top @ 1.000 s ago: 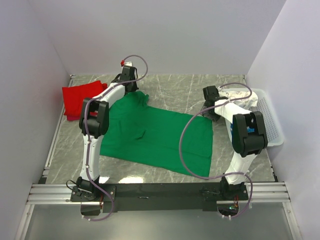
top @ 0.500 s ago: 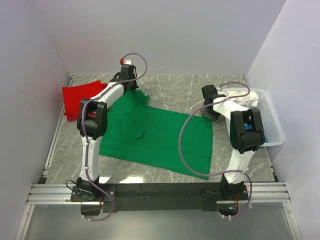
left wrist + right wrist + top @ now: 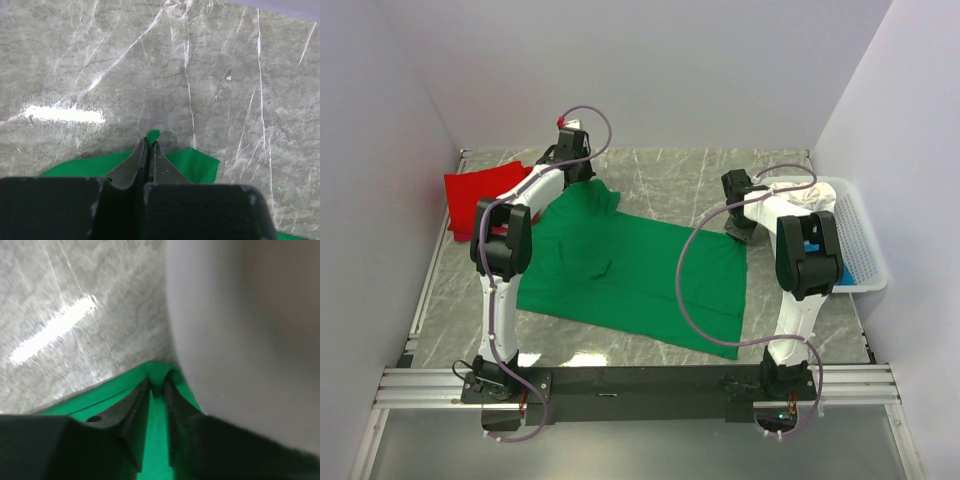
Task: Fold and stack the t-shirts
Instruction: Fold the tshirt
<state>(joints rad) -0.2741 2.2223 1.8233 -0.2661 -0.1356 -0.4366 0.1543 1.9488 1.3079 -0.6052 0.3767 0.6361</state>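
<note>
Overhead view of a marble table [image 3: 680, 175] with a green shirt [image 3: 640, 275] spread flat across its middle, a small crease near the centre. Its collar end lies toward the far left and its hem toward the near right. The left gripper [image 3: 586, 182] sits at the far left edge of the green shirt. The left wrist view shows this gripper [image 3: 151, 142] clenched, the jaws pressed together on a small peak of green cloth that pokes out past the tips. The right gripper [image 3: 741, 230] sits at the far right corner of the same shirt. In the right wrist view its jaws [image 3: 156, 386] stand a narrow slit apart with green cloth between and just beyond them; whether they pinch the cloth cannot be told. A pale blurred mass fills the right of that view. A red shirt [image 3: 478, 192] lies folded at the far left of the table, apart from the green one. A white basket [image 3: 868, 255] stands at the right edge, white cloth [image 3: 812, 198] heaped at its far end.
</note>
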